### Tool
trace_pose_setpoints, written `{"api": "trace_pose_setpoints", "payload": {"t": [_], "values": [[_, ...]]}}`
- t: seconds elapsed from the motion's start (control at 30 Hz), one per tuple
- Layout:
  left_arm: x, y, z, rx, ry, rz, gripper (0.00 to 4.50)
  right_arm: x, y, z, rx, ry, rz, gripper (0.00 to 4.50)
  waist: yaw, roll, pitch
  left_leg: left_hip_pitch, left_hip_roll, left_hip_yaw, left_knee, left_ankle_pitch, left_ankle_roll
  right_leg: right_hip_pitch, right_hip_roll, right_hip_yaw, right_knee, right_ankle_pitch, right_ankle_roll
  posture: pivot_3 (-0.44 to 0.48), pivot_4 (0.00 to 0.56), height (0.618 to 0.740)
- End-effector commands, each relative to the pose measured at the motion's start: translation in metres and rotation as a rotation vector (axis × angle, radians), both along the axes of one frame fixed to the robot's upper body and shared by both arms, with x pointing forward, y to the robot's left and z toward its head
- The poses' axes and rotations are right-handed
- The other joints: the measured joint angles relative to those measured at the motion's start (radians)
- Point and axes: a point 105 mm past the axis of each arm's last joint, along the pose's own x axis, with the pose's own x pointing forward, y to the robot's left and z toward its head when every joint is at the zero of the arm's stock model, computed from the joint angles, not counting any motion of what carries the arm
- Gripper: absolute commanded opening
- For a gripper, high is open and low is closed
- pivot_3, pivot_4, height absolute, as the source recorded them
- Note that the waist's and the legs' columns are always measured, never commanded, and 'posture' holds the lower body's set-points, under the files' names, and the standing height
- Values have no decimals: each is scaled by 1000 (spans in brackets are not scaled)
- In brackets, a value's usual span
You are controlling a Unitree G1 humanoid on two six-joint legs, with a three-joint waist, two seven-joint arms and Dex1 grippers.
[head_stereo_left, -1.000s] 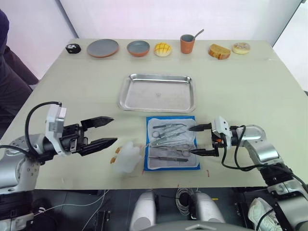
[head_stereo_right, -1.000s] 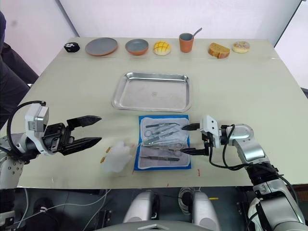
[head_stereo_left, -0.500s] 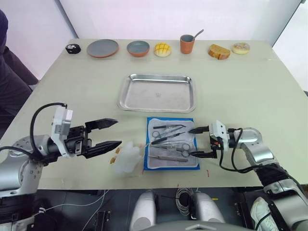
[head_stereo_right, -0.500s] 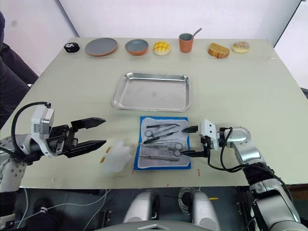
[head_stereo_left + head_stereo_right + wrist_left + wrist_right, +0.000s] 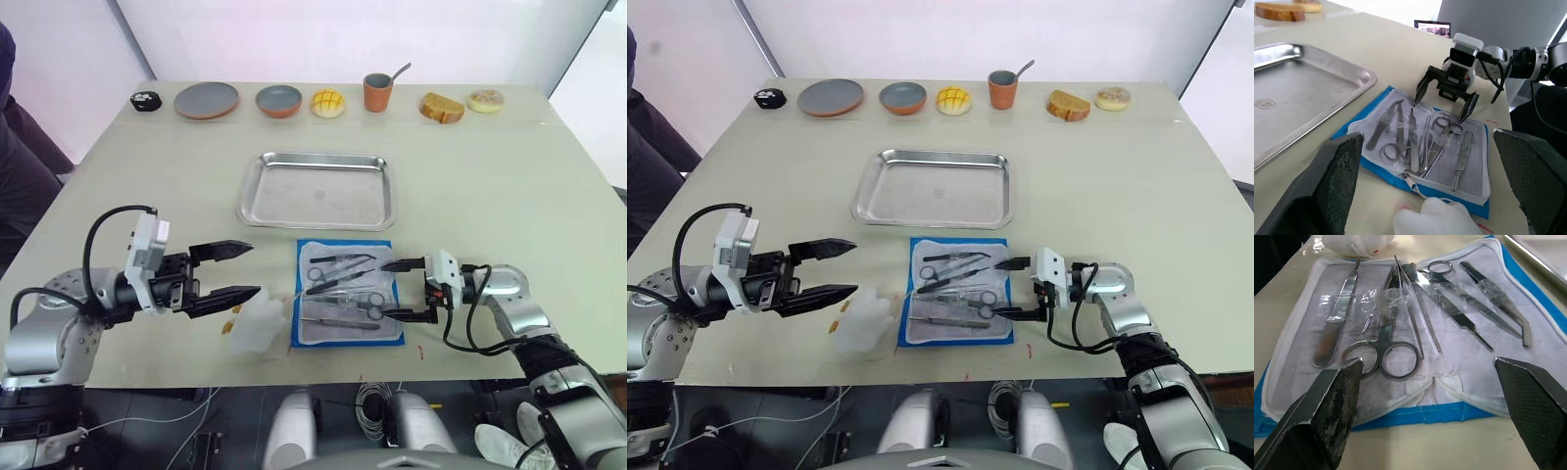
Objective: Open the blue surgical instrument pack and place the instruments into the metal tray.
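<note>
The blue surgical instrument pack point(image 5: 345, 243) lies unzipped and flat near the table's front edge, pale lining up. Several silver instruments point(image 5: 343, 289), scissors point(image 5: 1382, 345) and forceps among them, rest on the lining. Behind the pack sits the metal tray point(image 5: 318, 189), with nothing in it. My right gripper point(image 5: 383, 290) is open at the pack's right edge, its fingertips just over the lining, holding nothing. My left gripper point(image 5: 254, 268) is open too, left of the pack and just above a white plush toy point(image 5: 260, 323). The left wrist view shows the right gripper point(image 5: 1440, 111) over the instruments point(image 5: 1420, 139).
Along the far edge stand a grey plate point(image 5: 207, 99), a bowl point(image 5: 279, 100), a yellow bun point(image 5: 328, 103), a cup with a spoon point(image 5: 377, 92), bread point(image 5: 443, 108) and a doughnut point(image 5: 484, 100). A person's dark sleeve point(image 5: 15, 147) is at the left.
My left gripper has moved right, closer to the plush toy and the pack, still open. The right gripper has hardly moved.
</note>
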Motion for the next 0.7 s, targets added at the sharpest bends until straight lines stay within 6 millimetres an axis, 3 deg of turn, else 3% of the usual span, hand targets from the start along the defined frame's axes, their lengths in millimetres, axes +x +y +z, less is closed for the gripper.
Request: {"api": "trace_pose_setpoints", "payload": {"t": [0.03,0.33,0.37,0.43,0.5,0.53,0.7], "values": [[7,-8,1,59,-49,10,4500,-6,-7,-32,-58,93,-37,4444,-1,-3,-2,1,0,0,0,0,0,1,0,0,0,0,0,0,150,740],[31,-46,-18,233,-27,14,4500,-6,-4,-33,-54,96,-29,4444,-6,-10,-7,3,0,0,0,0,0,2,0,0,1,0,-1,0,150,740],[34,-50,-19,226,-15,6,4092,-7,-3,-33,-54,97,-26,4500,-6,-10,-7,3,0,-1,0,0,0,2,1,0,1,0,-1,0,150,740],[40,-53,-21,224,-11,3,3789,-8,-2,-33,-51,98,-24,4500,-6,-10,-7,3,0,0,0,0,0,2,1,0,1,0,-1,0,150,740],[45,-56,-24,236,-24,0,2613,-8,-2,-32,-48,98,-25,4500,-9,-9,-7,3,0,0,0,0,0,2,1,0,1,0,-1,0,150,740],[48,-58,-25,243,-33,-1,2438,-8,-1,-31,-46,97,-26,4500,-10,-9,-7,3,0,0,0,0,0,2,1,0,1,-1,-1,0,150,740],[56,-65,-33,266,-41,-45,2438,-6,1,-28,-35,91,-35,4500,-10,-9,-7,3,0,-1,-1,0,0,2,1,0,1,-1,-1,0,150,740]]}}
